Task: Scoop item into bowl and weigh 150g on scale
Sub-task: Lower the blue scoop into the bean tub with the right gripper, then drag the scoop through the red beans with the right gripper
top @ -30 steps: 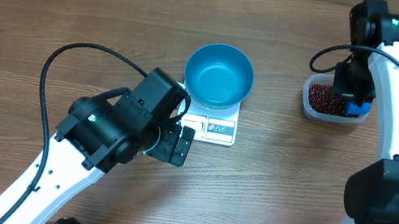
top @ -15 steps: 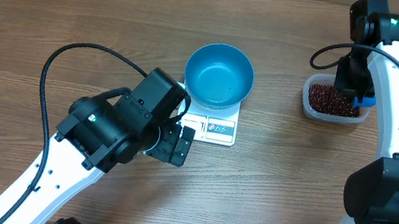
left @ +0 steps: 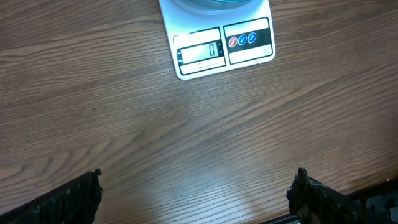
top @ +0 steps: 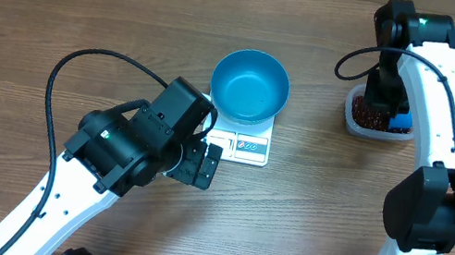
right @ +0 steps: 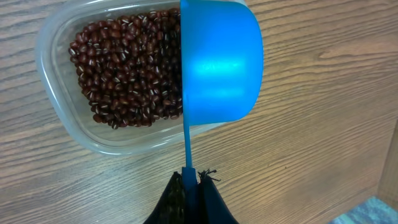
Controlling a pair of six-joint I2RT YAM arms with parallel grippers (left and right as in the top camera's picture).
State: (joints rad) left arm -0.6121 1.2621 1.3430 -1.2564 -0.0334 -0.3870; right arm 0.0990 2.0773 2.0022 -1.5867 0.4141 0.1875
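Note:
The beans (right: pixel 127 68) lie as a loose heap in a clear plastic tub (right: pixel 59 115). My right gripper (right: pixel 191 179) is shut on the thin handle of a blue scoop (right: pixel 221 68). The scoop is turned on its side over the tub's right part, its rim edge at the beans. From overhead, the right gripper (top: pixel 385 101) hangs over the tub (top: pixel 352 121). The empty blue bowl (top: pixel 250 86) stands on the white scale (top: pixel 250 147), whose display (left: pixel 199 52) reads 0. My left gripper (top: pixel 202 163) is open just in front of the scale, nothing between its fingers (left: pixel 74 199).
The wooden table (top: pixel 60 14) carries only the scale with its bowl and the tub. The left arm's black cable (top: pixel 56 88) loops over the table at the left. The right arm's white links (top: pixel 442 137) stand along the right edge.
The right wrist has swung left over the tub with the scoop. The left arm has not moved.

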